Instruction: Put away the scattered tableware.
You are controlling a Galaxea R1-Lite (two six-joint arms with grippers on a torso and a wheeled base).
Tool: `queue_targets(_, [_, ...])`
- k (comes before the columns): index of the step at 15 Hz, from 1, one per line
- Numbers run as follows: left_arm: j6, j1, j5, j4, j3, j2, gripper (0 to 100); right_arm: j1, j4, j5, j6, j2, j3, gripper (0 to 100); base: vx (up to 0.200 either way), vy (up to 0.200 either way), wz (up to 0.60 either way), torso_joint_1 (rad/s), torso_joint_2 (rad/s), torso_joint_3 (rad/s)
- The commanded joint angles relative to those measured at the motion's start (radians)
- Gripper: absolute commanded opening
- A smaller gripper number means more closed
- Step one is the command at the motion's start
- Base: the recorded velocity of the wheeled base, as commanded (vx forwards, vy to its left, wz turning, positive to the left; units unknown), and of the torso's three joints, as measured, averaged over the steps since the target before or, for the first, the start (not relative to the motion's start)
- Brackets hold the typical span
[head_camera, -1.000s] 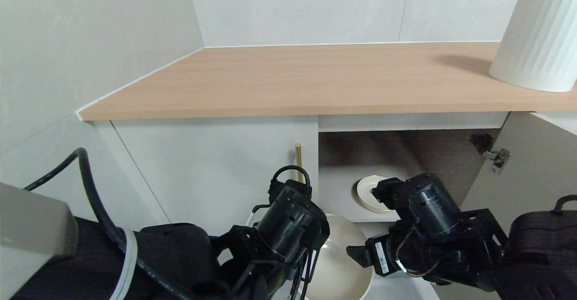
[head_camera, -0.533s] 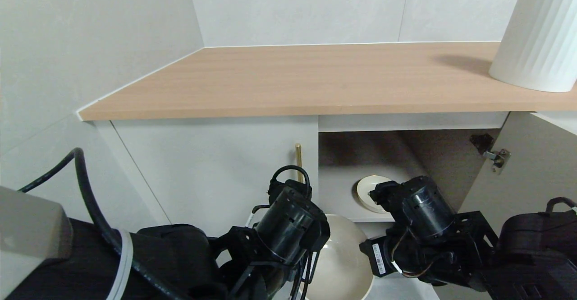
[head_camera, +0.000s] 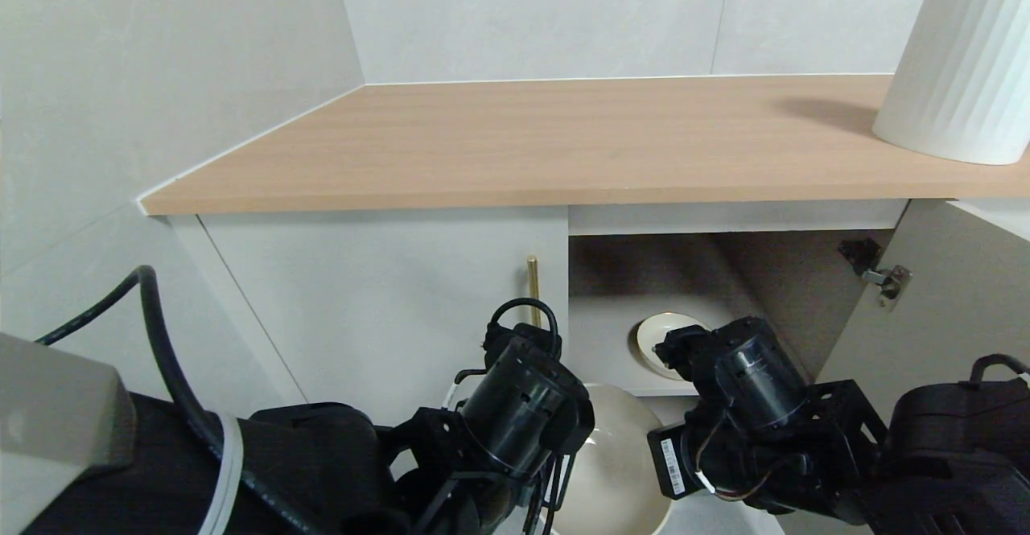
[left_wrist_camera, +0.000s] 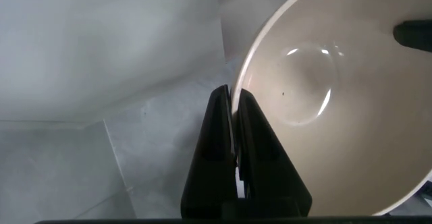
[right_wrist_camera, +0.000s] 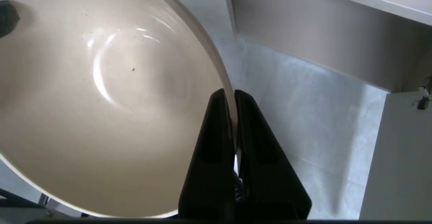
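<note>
We are working at the open white cupboard under the wooden countertop; we are holding the large cream ceramic bowl just in front of and below its shelf, where a small gold-rimmed white plate is lying; the left gripper and right gripper are pinching opposite rims, nearly closed; over the last second the right gripper has closed on its rim, so the bowl has only just been grasped on both sides.

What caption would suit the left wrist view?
Left gripper clamped on the rim of a cream bowl.
</note>
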Motion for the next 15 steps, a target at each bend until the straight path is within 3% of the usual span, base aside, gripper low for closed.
queue_targets(1, [0.0,0.0,0.003,0.003,0.001,0.0,0,0.001,0.0,-0.001,0.0,0.0,0.001,0,0.0,0.0,0.0,0.0,0.0,0.0])
queue_targets(2, [0.0,0.0,0.012,0.003,0.003,0.001,0,0.001,0.0,-0.001,0.0,0.0,0.001,0,0.0,0.0,0.0,0.0,0.0,0.0])
queue_targets(3, [0.001,0.0,0.02,0.003,0.004,0.001,100,0.001,0.0,-0.001,0.0,-0.002,0.001,0,0.0,0.0,0.0,0.0,0.0,0.0])
queue_targets(10, [-0.003,0.0,0.032,-0.005,0.003,-0.008,100,-0.007,0.0,-0.001,0.0,0.006,0.001,0,0.0,0.0,0.0,0.0,0.0,0.0])
queue_targets(15, [-0.003,0.0,0.043,-0.044,0.007,-0.007,100,-0.147,-0.032,-0.001,0.073,0.081,-0.044,0,0.0,0.0,0.0,0.0,0.0,0.0])
